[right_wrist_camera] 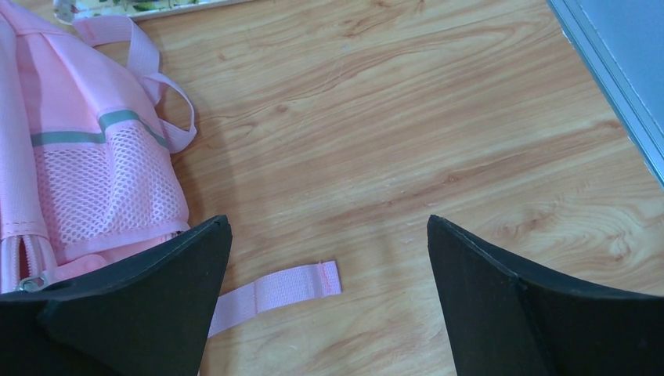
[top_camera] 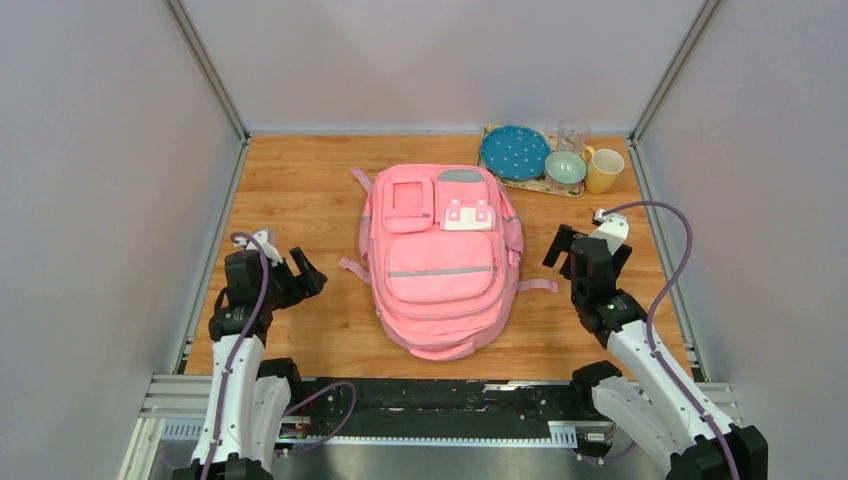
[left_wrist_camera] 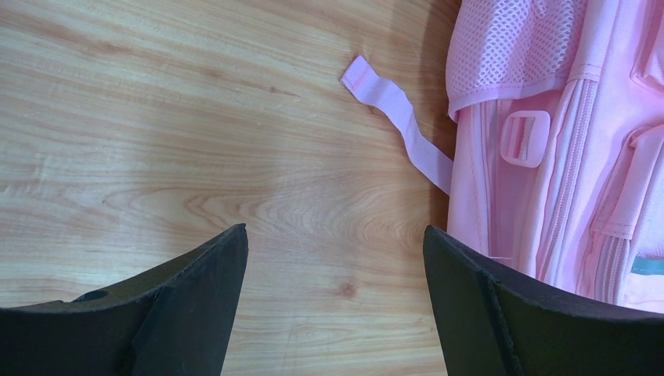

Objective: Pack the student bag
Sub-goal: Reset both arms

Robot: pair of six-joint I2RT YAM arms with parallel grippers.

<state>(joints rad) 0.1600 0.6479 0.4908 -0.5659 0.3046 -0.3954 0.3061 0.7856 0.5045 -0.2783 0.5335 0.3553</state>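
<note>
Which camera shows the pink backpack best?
The top external view: the whole pink backpack lies flat there, front up. The left wrist view catches only one side edge with a buckle and a loose strap; the right wrist view only a mesh side pocket and a strap end.

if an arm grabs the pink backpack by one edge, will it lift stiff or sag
Probably sags: the student bag is soft fabric lying flat, so likely light. Its loose strap would probably trail. Pushed, it may bunch on the wood table.
</note>
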